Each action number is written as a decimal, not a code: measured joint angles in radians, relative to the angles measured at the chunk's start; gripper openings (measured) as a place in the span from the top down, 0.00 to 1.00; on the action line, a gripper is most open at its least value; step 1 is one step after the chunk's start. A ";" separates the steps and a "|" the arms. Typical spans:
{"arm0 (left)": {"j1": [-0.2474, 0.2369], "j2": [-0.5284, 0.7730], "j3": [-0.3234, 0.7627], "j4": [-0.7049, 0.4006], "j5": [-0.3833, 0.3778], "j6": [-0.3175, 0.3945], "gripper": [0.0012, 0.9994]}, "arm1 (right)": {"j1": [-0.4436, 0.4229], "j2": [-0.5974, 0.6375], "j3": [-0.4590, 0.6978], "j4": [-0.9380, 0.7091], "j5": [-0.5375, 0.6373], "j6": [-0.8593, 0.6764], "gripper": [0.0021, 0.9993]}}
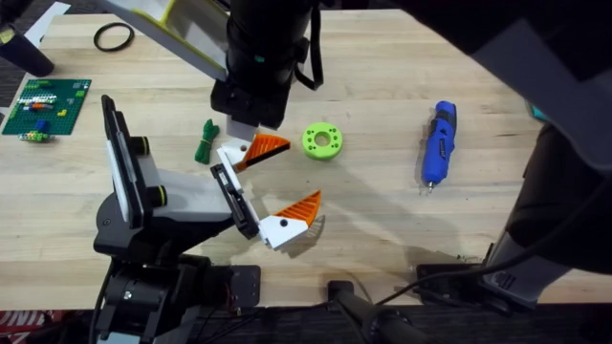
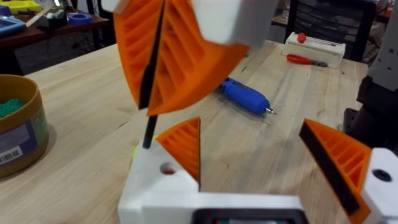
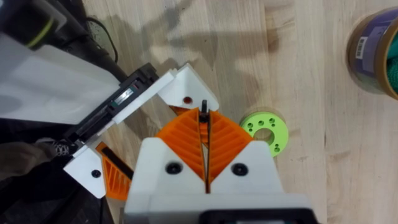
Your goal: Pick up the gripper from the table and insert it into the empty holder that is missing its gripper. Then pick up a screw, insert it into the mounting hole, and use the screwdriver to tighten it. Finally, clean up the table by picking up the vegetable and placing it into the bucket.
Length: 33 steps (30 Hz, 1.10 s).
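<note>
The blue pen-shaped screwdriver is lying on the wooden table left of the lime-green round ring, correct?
No: the blue pen-shaped screwdriver is lying on the wooden table right of the lime-green round ring, as the overhead view shows.

Left pincer gapes — right pincer pinched, seemingly on something thin.

Blue screwdriver lies flat (bit toward the bases); dark green vegetable well left of it

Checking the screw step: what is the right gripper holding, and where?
A thin black rod, likely the screw, pinched by its upper part between the pads.
</note>
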 joint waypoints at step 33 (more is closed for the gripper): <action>0.000 0.000 0.000 0.002 0.000 -0.003 0.01 | 0.042 0.001 0.053 -0.069 0.001 0.001 1.00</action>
